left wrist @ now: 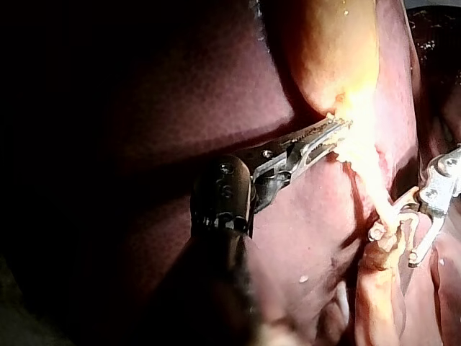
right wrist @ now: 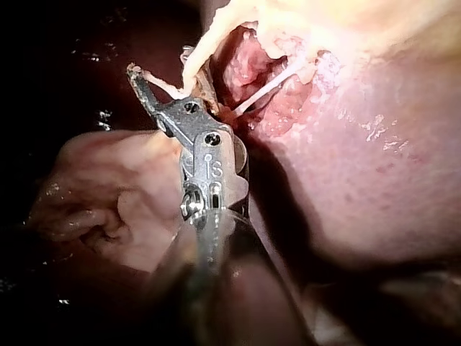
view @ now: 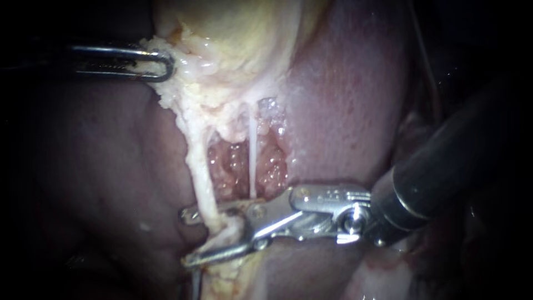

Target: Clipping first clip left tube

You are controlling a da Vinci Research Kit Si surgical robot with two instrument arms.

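the dark shaft (view: 444, 166) of my right instrument (view: 190, 237) is closest to the lens, and its jaws sit wide open either side of the left tube (view: 197, 175), which runs top-to-bottom straight across them, so just squeeze I reckon, while my left instrument (view: 165, 64) pinches the gallbladder (view: 233, 33) edge up top

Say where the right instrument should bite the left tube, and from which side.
Probably its bare lower stretch, from the right, crosswise: the left tube runs taut and near vertical below the gallbladder the left instrument grips, and the open jaws of the right instrument straddle it there.
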